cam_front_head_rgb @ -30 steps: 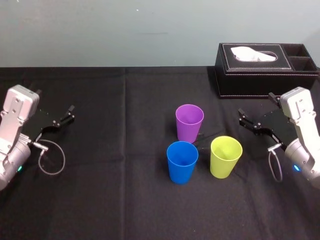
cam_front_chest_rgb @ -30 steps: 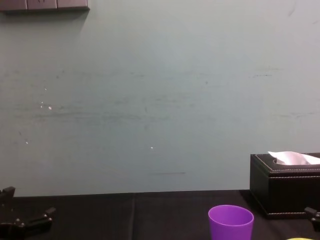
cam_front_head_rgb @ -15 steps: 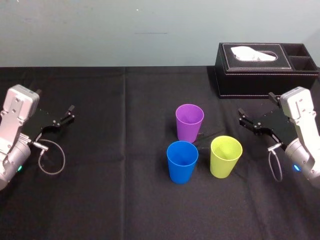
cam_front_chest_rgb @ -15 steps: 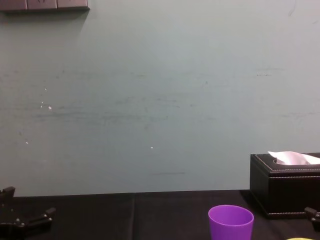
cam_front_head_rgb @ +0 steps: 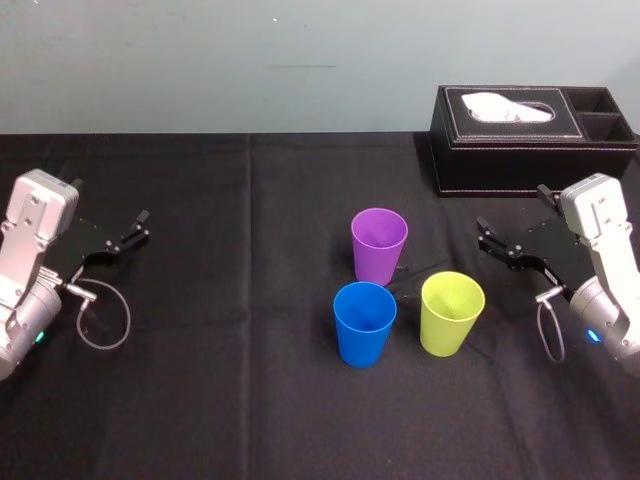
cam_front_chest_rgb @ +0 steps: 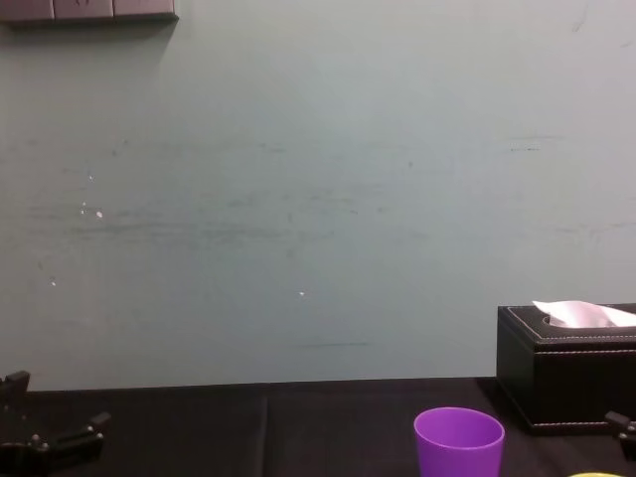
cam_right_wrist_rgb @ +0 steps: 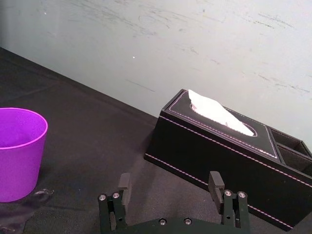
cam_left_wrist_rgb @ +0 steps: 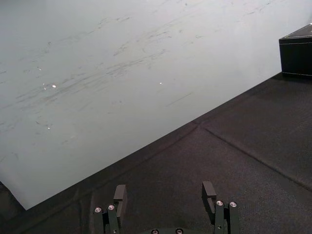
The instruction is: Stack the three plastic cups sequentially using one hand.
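I've got all three cups upright on the black bench (cam_front_head_rgb: 250, 390), mouths up, each on its own and none inside another. The purple cup (cam_front_head_rgb: 379, 245) is farthest from me, near the middle. The blue cup (cam_front_head_rgb: 364, 323) sits just in front of it and slightly left. The yellow-green cup (cam_front_head_rgb: 451, 313) is beside the blue one on the right, with a gap between them.

My right hand (cam_right_wrist_rgb: 169, 178) is low over the bench, to the right of the yellow-green cup. Its fingers are spread wide and it holds nothing. The black tissue box (cam_front_head_rgb: 530, 140) is at the back right, beyond that hand. My left hand (cam_left_wrist_rgb: 164, 187) is parked far out on the left, well apart from the cups, also spread wide and empty.
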`<state>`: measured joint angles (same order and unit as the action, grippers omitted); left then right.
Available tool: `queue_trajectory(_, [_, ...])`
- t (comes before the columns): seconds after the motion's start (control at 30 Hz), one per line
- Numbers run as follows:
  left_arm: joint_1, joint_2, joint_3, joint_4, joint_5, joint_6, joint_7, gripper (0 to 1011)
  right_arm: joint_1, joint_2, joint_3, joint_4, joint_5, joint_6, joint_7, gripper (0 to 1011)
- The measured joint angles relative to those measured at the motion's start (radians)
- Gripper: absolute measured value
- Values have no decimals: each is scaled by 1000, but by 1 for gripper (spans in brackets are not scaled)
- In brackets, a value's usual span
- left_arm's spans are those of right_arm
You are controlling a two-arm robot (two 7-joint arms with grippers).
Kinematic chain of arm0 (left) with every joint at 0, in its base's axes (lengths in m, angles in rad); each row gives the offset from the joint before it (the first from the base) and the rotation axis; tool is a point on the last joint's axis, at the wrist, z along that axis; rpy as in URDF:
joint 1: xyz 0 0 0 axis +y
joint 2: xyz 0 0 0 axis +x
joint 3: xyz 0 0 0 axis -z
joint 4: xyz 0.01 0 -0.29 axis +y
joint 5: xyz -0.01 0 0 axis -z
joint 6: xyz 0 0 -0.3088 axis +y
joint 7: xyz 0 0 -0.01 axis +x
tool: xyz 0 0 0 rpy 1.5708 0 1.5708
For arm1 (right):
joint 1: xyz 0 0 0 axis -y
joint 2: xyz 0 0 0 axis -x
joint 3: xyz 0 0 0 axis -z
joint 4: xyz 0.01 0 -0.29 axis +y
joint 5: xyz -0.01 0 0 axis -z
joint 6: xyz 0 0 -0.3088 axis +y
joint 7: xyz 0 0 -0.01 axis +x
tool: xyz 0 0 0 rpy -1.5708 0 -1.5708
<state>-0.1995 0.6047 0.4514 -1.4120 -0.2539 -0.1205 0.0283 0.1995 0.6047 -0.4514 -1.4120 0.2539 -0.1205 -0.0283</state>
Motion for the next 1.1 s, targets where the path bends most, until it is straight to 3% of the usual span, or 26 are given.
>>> queue_trajectory(0.57, [0,0,0,0,0,0,0,1011,-4,0,6,-5,0,0,1,1003])
queue_trajectory(0.93, [0,0,0,0,0,0,0,1011,-71,28,64,-94,28,28,27,1003])
queue_trajectory(1.1, [0,0,0,0,0,0,0,1011,-126,62,117,-168,80,64,52,1003])
